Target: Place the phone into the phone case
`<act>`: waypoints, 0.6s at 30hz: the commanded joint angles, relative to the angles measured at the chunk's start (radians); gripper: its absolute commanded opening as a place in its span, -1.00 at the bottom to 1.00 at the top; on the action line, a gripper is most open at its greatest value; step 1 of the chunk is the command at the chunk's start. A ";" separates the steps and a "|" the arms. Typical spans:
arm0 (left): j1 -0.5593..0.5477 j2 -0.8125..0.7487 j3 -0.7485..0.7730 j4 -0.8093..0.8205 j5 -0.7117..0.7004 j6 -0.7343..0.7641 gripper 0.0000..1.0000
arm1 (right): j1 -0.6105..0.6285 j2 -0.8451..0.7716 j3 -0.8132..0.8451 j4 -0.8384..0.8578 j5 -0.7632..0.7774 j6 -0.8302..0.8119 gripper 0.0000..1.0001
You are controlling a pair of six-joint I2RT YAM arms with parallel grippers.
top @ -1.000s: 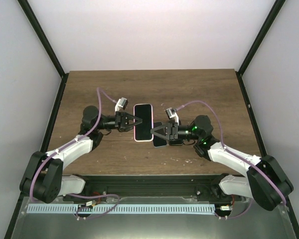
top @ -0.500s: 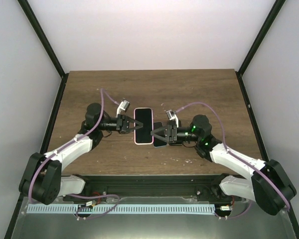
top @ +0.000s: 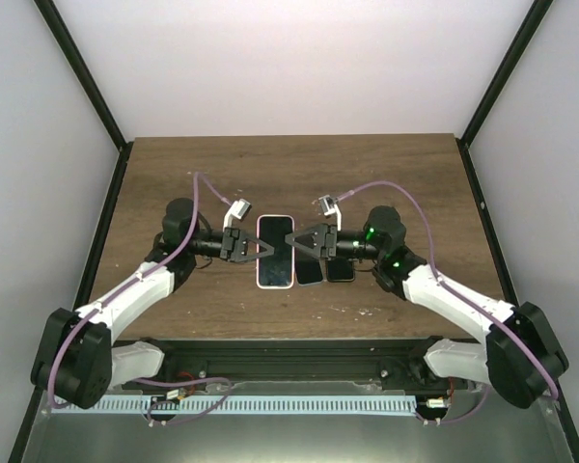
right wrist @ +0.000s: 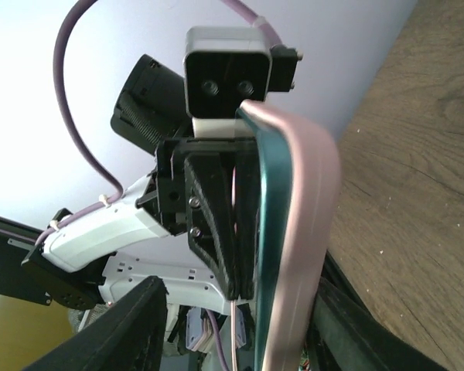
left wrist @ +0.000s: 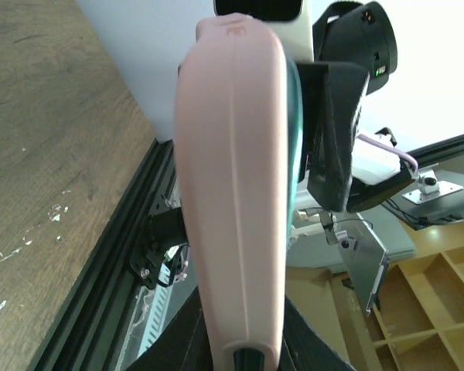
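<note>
Top external view: I see the pink phone case [top: 275,286] near the middle of the bench [top: 174,164], screen side up, with the phone [top: 276,249] seated in it. My left claw [top: 258,247] is clamped on the case's left edge. My right claw [top: 291,238] meets the opposite edge with its jaws apart. In the right wrist view its own fingers [right wrist: 135,325] stand either side of the case, and I cannot tell whether they touch it. There the phone shows as a teal strip inside the pink rim. One dark flat slab [top: 311,272] lies just right of the case, with a second dark slab [top: 341,269] beside it.
</note>
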 commanded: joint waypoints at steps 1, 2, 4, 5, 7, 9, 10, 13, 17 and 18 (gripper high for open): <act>-0.006 -0.022 0.027 -0.061 0.057 0.069 -0.67 | -0.017 0.045 0.085 0.037 0.016 -0.033 -0.09; -0.006 -0.024 0.028 -0.077 0.059 0.080 -0.67 | -0.024 0.053 0.090 0.051 0.007 -0.028 -0.17; -0.006 -0.032 0.032 -0.124 0.057 0.106 -0.67 | -0.031 0.057 0.102 0.048 0.007 -0.042 -0.41; -0.006 -0.034 0.036 -0.146 0.055 0.121 -0.67 | -0.032 0.052 0.106 0.033 0.018 -0.066 -0.55; -0.006 -0.032 0.046 -0.192 0.050 0.151 -0.67 | -0.034 0.046 0.109 0.020 0.029 -0.094 -0.80; -0.006 -0.032 0.050 -0.209 0.048 0.163 -0.65 | -0.036 0.051 0.112 0.024 0.005 -0.108 -0.97; -0.006 -0.033 0.053 -0.210 0.044 0.161 -0.58 | -0.037 0.053 0.113 0.018 -0.007 -0.116 -0.98; -0.006 -0.039 0.070 -0.217 0.020 0.153 -0.35 | -0.036 0.051 0.100 0.013 -0.038 -0.134 -0.99; -0.006 -0.059 0.110 -0.267 -0.027 0.183 -0.27 | -0.036 0.036 0.059 0.014 -0.061 -0.136 -0.99; -0.006 -0.062 0.121 -0.287 -0.042 0.196 -0.27 | -0.036 0.030 0.049 0.015 -0.062 -0.131 -0.99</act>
